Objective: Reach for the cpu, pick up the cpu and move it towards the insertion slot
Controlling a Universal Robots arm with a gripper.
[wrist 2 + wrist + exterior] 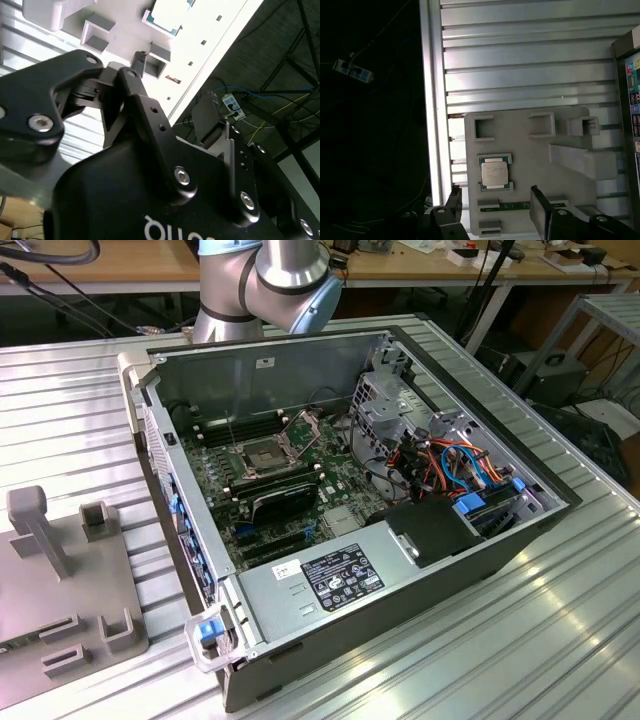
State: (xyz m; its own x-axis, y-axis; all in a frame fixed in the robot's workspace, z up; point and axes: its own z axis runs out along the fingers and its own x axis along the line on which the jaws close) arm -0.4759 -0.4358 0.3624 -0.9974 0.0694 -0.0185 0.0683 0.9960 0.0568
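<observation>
The cpu (494,173) is a small pale square chip lying flat in a recess of the grey fixture plate (520,130). In the second wrist view the cpu (167,15) lies beyond the black gripper body. My gripper (496,206) hangs above the plate and is open. One of its dark fingers (454,199) stands to one side of the chip and the other to the opposite side, with nothing between them. The insertion slot (262,453) is the square silver socket on the motherboard inside the open computer case, its hinged frame raised.
The open case (330,660) holds a long black card (285,495), a drive cage (395,405) and coloured cables (455,465). The fixture plate (60,590) carries upright blocks and lies on the ribbed metal table (520,60), close to the table's edge (434,125).
</observation>
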